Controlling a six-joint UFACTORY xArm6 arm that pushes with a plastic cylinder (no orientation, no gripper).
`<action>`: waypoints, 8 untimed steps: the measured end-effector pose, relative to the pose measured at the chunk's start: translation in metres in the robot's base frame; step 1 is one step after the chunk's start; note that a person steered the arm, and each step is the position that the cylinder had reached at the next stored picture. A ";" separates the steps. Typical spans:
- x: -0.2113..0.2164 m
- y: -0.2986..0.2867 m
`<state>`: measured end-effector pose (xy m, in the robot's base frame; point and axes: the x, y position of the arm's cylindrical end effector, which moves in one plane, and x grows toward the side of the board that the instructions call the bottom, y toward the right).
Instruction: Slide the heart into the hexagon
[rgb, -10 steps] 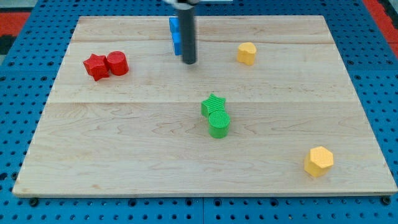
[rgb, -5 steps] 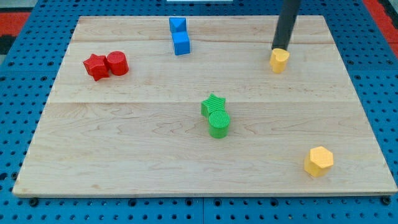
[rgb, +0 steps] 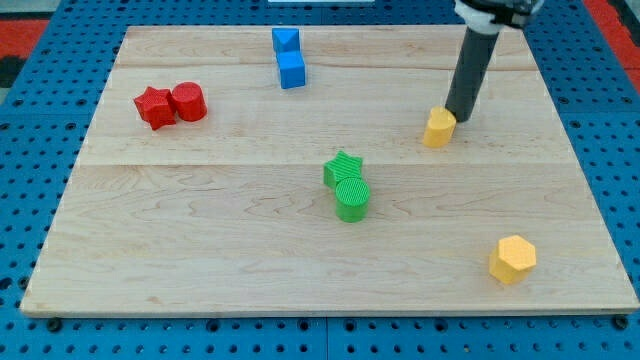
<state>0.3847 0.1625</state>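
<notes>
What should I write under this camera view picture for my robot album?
My tip nudges the yellow heart across the wooden board, far from the yellow hexagon.

Wooden board carries red pair far left, blue pair, green pair (middle), yellow heart, yellow hexagon near right.

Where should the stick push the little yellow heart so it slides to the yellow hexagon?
No hand here, so my tip pushes. It sits at the yellow heart's upper right edge. The yellow hexagon lies toward the view's bottom right, so I would probably move to the heart's upper left side and push from there.
</notes>
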 end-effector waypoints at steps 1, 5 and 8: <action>-0.014 -0.002; 0.071 -0.014; 0.118 -0.004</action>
<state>0.5026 0.1587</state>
